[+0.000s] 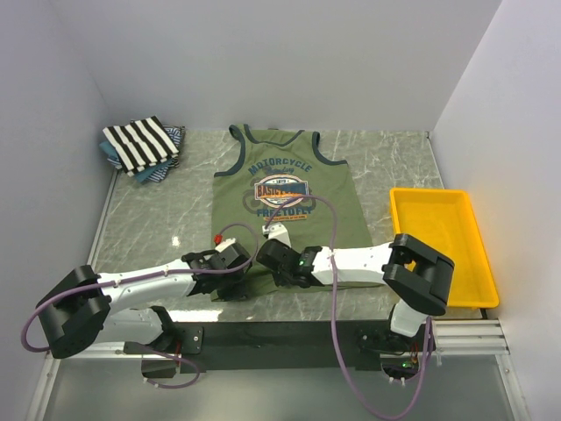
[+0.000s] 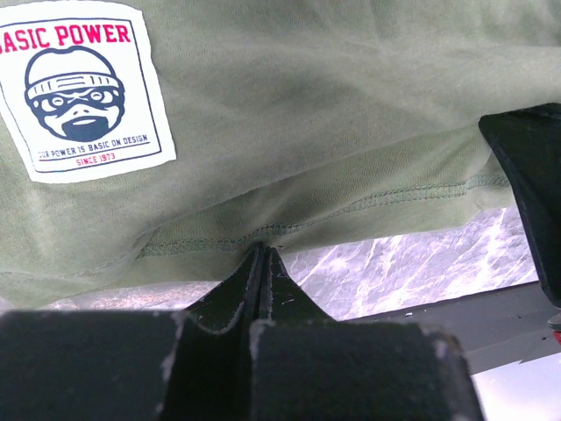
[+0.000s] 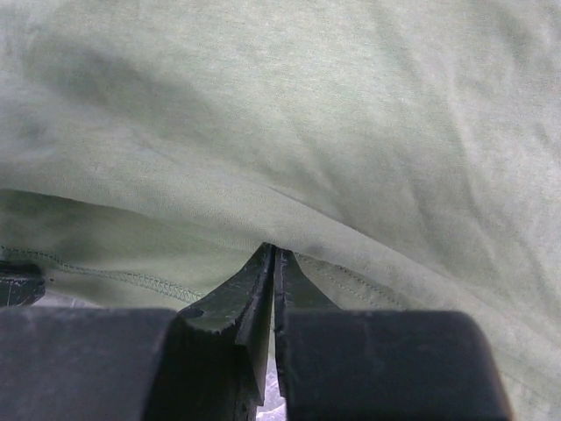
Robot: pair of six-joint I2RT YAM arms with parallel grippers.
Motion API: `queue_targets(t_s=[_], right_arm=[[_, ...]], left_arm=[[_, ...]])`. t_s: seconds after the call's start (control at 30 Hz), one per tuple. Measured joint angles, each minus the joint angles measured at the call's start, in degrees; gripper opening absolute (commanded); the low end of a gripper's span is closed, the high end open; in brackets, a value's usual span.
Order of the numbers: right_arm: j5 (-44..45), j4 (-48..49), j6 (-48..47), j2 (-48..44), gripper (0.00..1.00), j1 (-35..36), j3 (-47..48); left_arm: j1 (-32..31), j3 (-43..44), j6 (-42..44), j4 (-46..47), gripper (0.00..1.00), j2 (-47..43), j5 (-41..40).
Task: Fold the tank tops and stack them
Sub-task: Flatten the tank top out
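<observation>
Left tool closed, fingers pressed flat together, the stitched bottom hem of the green tank top pinched at their tips; white "BASIC POWER" label sits up and left of the grip in the wrist view. Right tool likewise closed on the same hem, cloth folding over its tips. Both tools close together at the near left part of the hem. Shirt lies print up at the middle of the desk, neck toward the far wall. Striped tank top folded on top of blue patterned ones in the far left corner. Yellow tray right of the shirt, not touching
</observation>
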Motion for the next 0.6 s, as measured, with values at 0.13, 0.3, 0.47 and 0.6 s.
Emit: queue_targets(t_s=[0.13, 0.3, 0.47, 0.6], right_arm=[[-0.70, -0.04, 0.24, -0.61, 0.10, -0.33, -0.55], [-2.60, -0.46, 0.39, -2.29, 0.17, -0.85, -1.66], [-5.81, 0.07, 0.48, -3.91, 0.18, -2.51, -3.74], [-7.32, 0.70, 0.79, -4.17, 0.12, -3.34, -4.17]], left_arm=[[0.00, 0.00, 0.00, 0.00, 0.01, 0.00, 0.00], [0.00, 0.00, 0.00, 0.00, 0.01, 0.00, 0.00], [0.00, 0.00, 0.02, -0.02, 0.01, 0.00, 0.00], [0.00, -0.09, 0.02, -0.22, 0.01, -0.26, -0.04]])
